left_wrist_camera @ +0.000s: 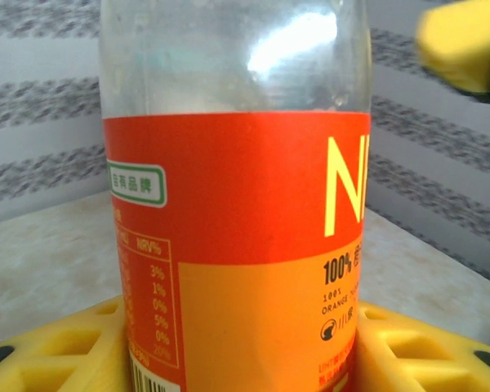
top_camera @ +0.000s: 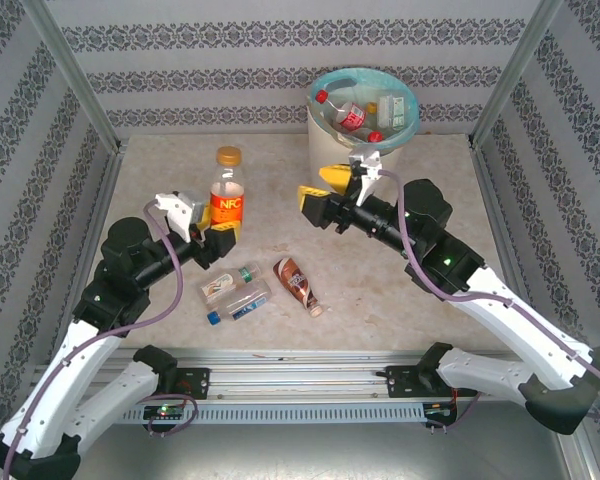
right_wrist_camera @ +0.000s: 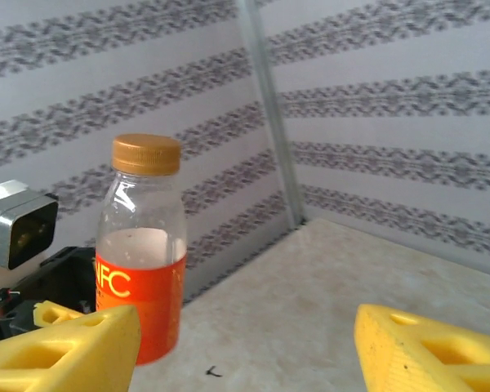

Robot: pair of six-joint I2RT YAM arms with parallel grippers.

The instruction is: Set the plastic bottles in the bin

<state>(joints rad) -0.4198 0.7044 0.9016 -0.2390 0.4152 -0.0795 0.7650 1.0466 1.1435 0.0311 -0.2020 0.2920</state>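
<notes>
Juice bottle (top_camera: 227, 200) looks light, stiff, slick: grip low on its label, where left gripper (top_camera: 223, 230) flanks it, clamp holding; right gripper (top_camera: 322, 190) gapes empty.

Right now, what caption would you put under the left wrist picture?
Yellow fingers of the left gripper flank an upright orange-labelled bottle held above the table.

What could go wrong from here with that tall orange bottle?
The left pincer straddles the orange bottle low down, so the tall bottle might tip or slip while carried. The right pincer hangs open roughly between it and the bin, so the carry might bump it. Lying bottles near the left arm could get knocked.
</notes>
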